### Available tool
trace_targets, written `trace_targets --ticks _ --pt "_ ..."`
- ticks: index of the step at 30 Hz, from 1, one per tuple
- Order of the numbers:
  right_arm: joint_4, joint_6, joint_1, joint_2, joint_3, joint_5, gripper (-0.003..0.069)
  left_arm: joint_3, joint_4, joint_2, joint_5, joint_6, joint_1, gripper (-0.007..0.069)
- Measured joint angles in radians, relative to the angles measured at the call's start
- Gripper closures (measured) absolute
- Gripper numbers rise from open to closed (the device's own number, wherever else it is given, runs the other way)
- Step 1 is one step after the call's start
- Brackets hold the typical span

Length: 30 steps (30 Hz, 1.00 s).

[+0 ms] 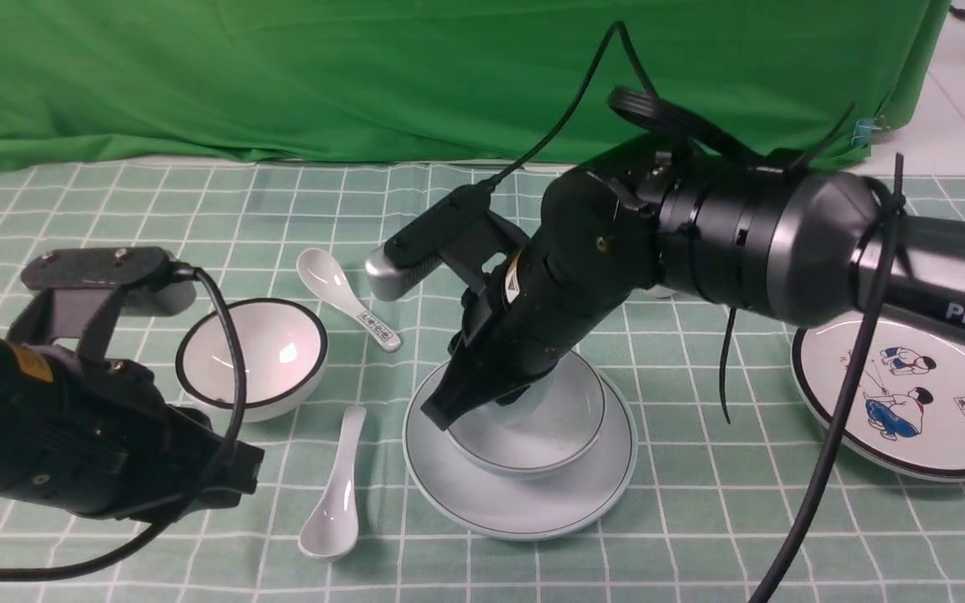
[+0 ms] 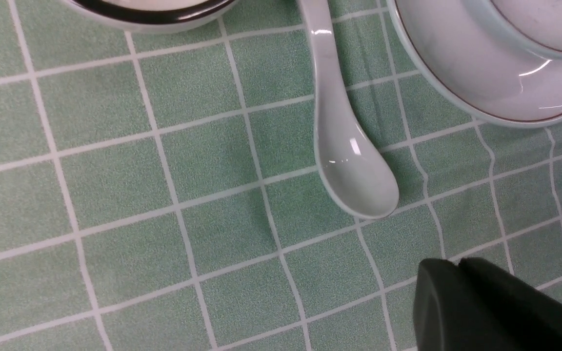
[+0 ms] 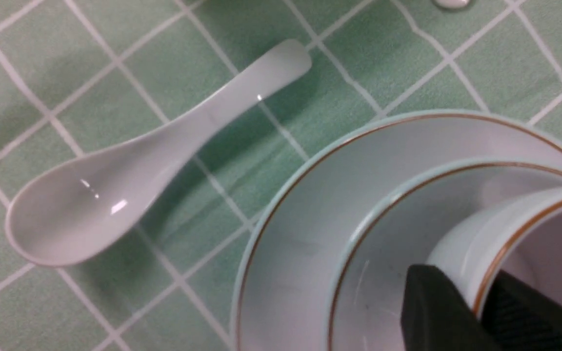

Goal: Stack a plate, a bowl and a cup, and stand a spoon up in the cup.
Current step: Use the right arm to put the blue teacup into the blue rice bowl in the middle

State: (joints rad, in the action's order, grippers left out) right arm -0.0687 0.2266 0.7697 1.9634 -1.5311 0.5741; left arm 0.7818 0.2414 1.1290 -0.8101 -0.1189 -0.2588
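The pale blue-green plate (image 1: 524, 502) lies at the middle of the cloth with the bowl (image 1: 543, 435) on it. My right gripper (image 1: 441, 412) reaches down over the bowl and is shut on the rim of the cup (image 3: 486, 234), with one finger (image 3: 432, 307) outside and one inside. The cup is over the bowl (image 3: 398, 234), and I cannot tell if it touches. The arm hides the cup in the front view. The plain white spoon (image 1: 333, 494) lies flat left of the plate. My left gripper (image 1: 239, 477) is shut and empty, well above the table, left of that spoon (image 2: 344, 146).
A white black-rimmed bowl (image 1: 252, 356) stands at the left, partly behind my left arm. A white spoon with a patterned handle (image 1: 347, 308) lies beyond it. A cartoon plate (image 1: 910, 402) lies at the right under my right arm. A green curtain hangs behind the table.
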Motion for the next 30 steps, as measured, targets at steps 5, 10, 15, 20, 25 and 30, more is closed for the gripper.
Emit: trace_targets --ticks 5,10,15,20,25,30 --pt "0.014 -0.007 0.0 0.026 0.0 -0.015 0.0556 0.0 0.0 0.0 0.0 0.0 0.0 0.0616" --pt "0.042 -0.031 0.0 0.027 0.0 -0.014 0.0556 0.0 0.004 0.0 0.0 0.0 0.0 0.0616" --pt "0.049 -0.033 0.0 0.027 0.0 -0.003 0.0556 0.0 0.005 0.0 -0.006 0.0 0.0 0.0616" --pt "0.052 -0.044 0.0 0.027 0.0 0.015 0.0556 0.0 0.005 0.0 -0.006 0.001 0.0 0.0616" --pt "0.052 -0.078 0.0 0.027 0.0 0.021 0.0556 0.0 0.005 0.0 -0.006 0.001 0.0 0.0616" --pt "0.051 -0.087 0.001 0.026 0.0 0.024 0.0556 0.0 0.004 0.0 0.004 0.001 0.0 0.0616"
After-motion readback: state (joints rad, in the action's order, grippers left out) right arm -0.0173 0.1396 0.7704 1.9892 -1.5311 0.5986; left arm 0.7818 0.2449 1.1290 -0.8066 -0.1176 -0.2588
